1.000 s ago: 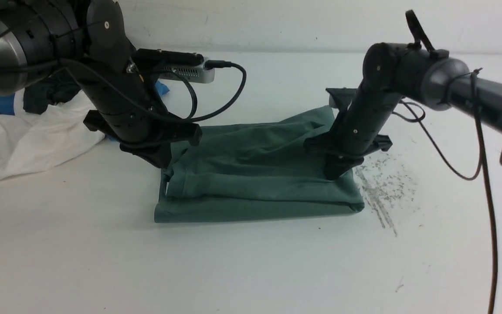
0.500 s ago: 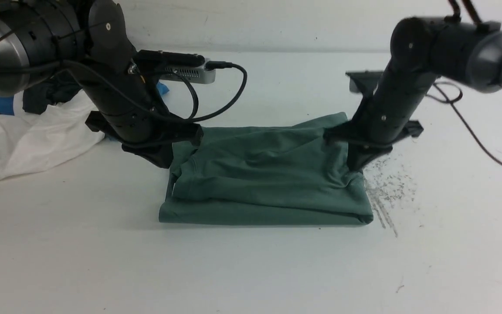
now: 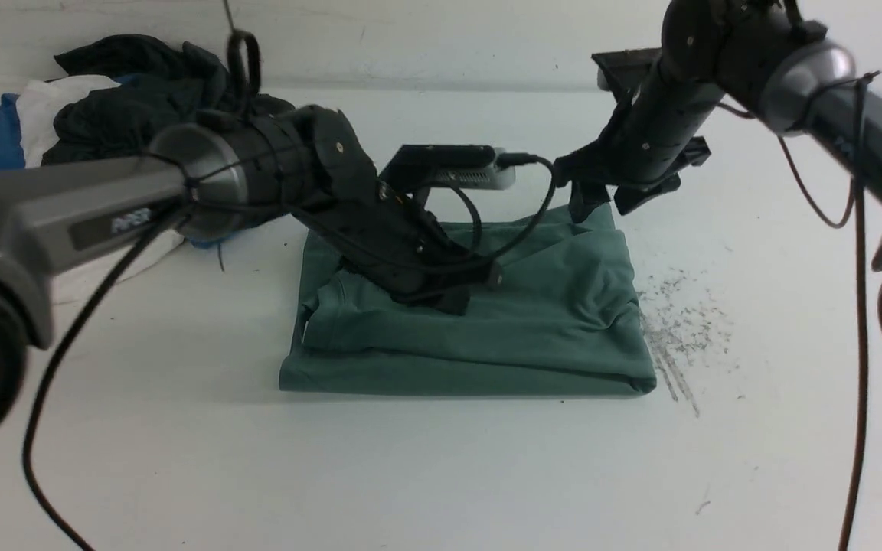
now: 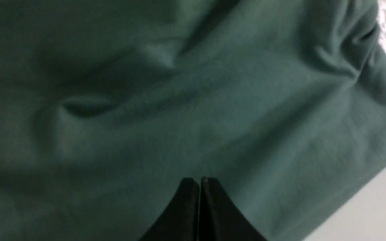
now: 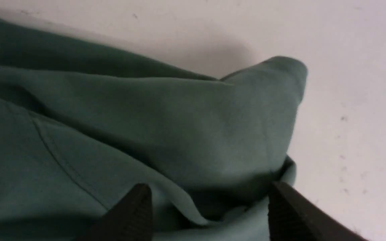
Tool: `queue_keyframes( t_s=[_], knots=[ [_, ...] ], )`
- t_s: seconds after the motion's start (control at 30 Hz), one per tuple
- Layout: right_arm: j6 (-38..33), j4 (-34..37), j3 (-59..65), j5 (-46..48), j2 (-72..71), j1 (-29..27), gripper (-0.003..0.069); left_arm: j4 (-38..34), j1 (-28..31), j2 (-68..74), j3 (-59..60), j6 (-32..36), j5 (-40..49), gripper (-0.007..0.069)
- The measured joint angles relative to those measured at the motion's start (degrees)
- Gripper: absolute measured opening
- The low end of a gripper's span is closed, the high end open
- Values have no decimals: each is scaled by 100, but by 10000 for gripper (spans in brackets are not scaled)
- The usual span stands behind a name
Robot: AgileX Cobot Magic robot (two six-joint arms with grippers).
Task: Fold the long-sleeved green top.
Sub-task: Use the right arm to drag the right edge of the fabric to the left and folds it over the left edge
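While the green long-sleeved top (image 3: 479,321) lies folded into a thick rectangle in the middle of the white table (image 3: 410,474), both arms are over it. The left gripper (image 3: 452,302) reaches across from the left side and moves above the upper layer of the cloth, near the middle of the fold. In the left wrist view its jaws are pressed together with no gap, and no cloth is between the tips (image 4: 198,182); they are still above the surface of the fabric. The right gripper (image 3: 602,200) hangs above the far right corner of the top. In the right wrist view its jaws stand wide apart, one finger (image 5: 136,207) on each side, and they hold nothing; the raised corner of the cloth (image 5: 280,77) lies free under them. On the far left of the table there is a pile of other clothes (image 3: 104,99), dark, white and blue. Some dark scratch marks (image 3: 678,329) are on the table just beside the right edge of the top.
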Motion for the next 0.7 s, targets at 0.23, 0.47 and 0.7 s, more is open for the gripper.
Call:
queue_keyframes(
  t_s=[0.23,0.47,0.7],
  knots=[
    [332,209,-24,5,208,0,424,5,0,703,-521,0,370,-4],
    [293,189,-30,5,189,-2,31,25,0,795,-626,-5,513,-4],
    [384,35,-286,94,189,-18,3,30,0,811,-644,-5,564,-4]
  ],
)
